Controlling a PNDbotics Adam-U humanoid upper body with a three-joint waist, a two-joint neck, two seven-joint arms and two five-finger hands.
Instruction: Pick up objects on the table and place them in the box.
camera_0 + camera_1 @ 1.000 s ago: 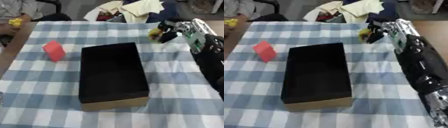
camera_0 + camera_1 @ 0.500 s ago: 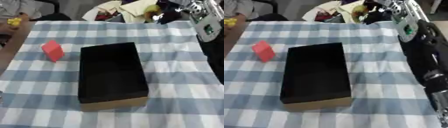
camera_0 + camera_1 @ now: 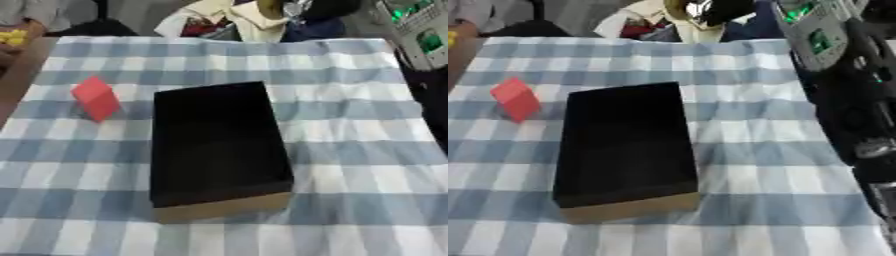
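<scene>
box [image 3: 219,150] sits mid-desk, looks empty. right robot hand [image 3: 710,10] has lifted the yellow object off the desk to the top edge, fingers curled round it. red block [image 3: 95,98] left of the box waits.

The tabletop [image 3: 350,150] wears a cloth checked in pale blue, grey-blue and white, and a brown strip of bare surface shows along its left edge. The box [image 3: 219,145] is black inside with tan cardboard on its near wall, and the block [image 3: 94,98] to its left is plain red. The right arm [image 3: 842,95] is black with a silver-grey panel carrying small green marks, while something yellow [image 3: 13,37] sits at the far left edge beyond the cloth.
</scene>
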